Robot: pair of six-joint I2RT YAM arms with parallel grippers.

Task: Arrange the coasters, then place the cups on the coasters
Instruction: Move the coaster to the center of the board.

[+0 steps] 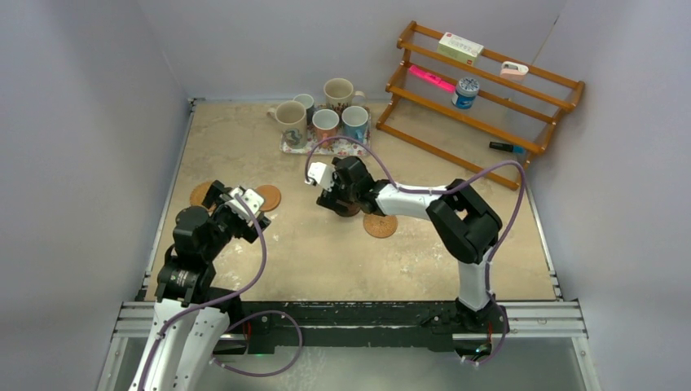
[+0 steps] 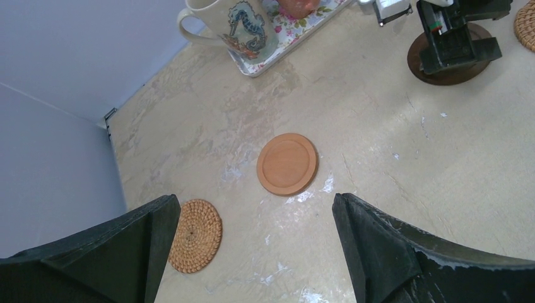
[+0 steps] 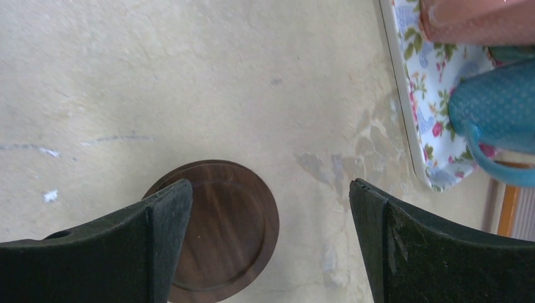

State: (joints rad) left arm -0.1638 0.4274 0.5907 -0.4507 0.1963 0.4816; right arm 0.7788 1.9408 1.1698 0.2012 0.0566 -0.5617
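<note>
Coaster arrangement incomplete: four visible coasters (image 2: 287,163) lie spaced apart on the tabletop (image 1: 326,261), five cups (image 1: 326,122) stand on the floral tray (image 1: 342,147), uncoastered; left claw (image 2: 255,201) and right claw (image 3: 271,186) spread, empty.

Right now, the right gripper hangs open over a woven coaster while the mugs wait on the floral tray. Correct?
No. The right gripper hangs open over the dark brown wooden coaster, not a woven one; the right wrist view shows it. The rest stands.
</note>
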